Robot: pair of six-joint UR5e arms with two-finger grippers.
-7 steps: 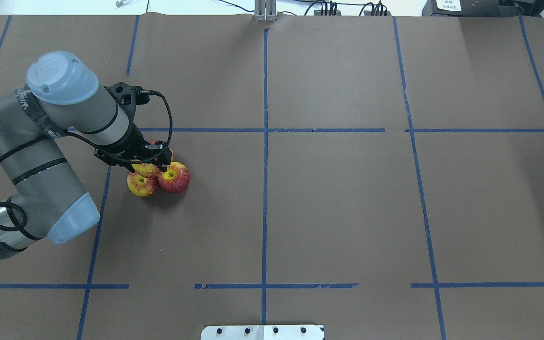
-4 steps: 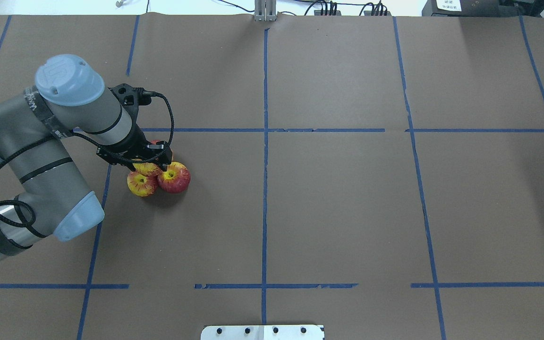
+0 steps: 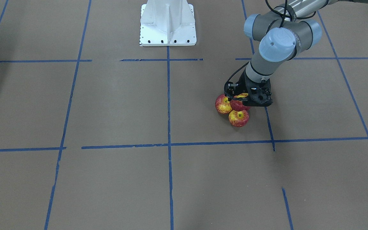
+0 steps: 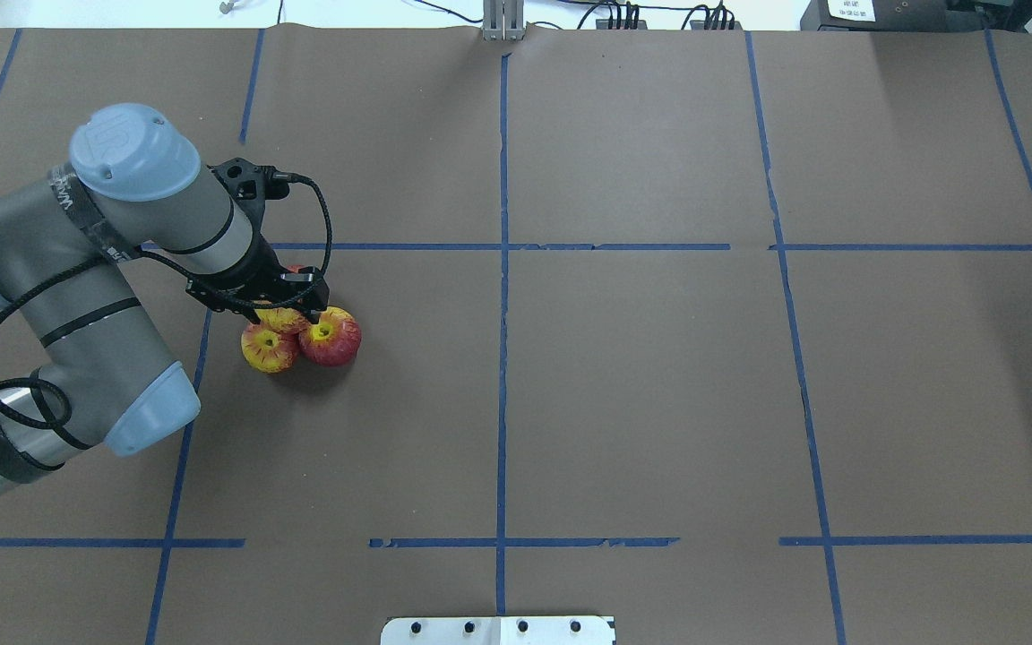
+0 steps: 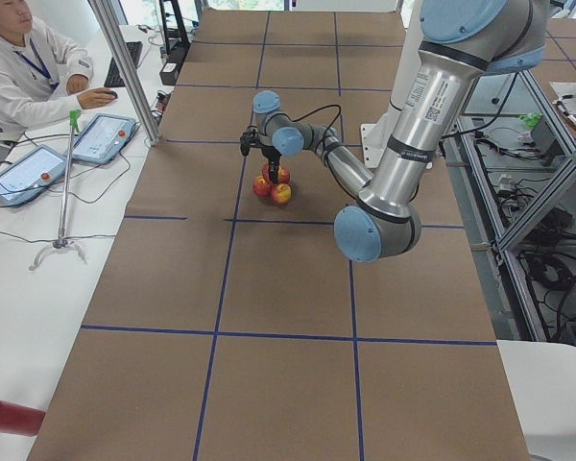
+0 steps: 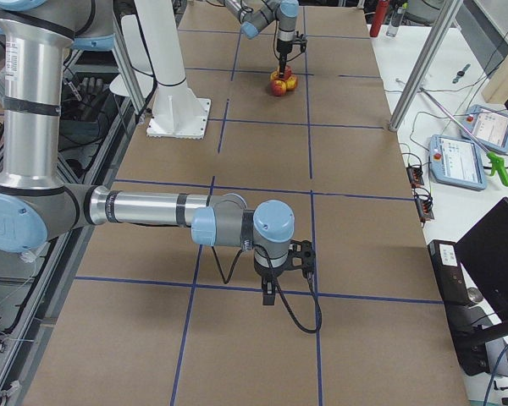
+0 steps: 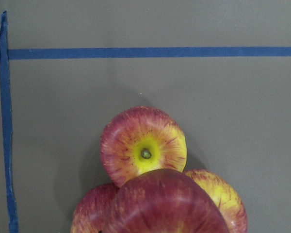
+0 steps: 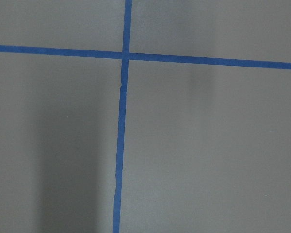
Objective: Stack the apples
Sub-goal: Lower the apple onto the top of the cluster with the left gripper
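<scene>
Three apples sit bunched together on the brown table: one [image 4: 270,349], one [image 4: 331,338], and a third [image 4: 301,270] mostly hidden behind the gripper. My left gripper [image 4: 288,303] stands over the bunch, shut on a fourth apple [image 3: 240,104] that rests on top of the other three. In the left wrist view the held apple [image 7: 162,206] fills the bottom, with a base apple [image 7: 143,145] beyond it. My right gripper [image 6: 269,296] hangs over bare table far from the apples. It is open.
Blue tape lines [image 4: 503,269] divide the brown paper into a grid. The white robot base plate [image 3: 168,28] is at the near edge. An operator [image 5: 19,67] with tablets [image 5: 101,137] sits past the far side, beside a metal pole [image 5: 125,67].
The left arm's elbow and wrist have shifted slightly right. The gripper stays over the apple bunch, and the apples have not visibly moved.
</scene>
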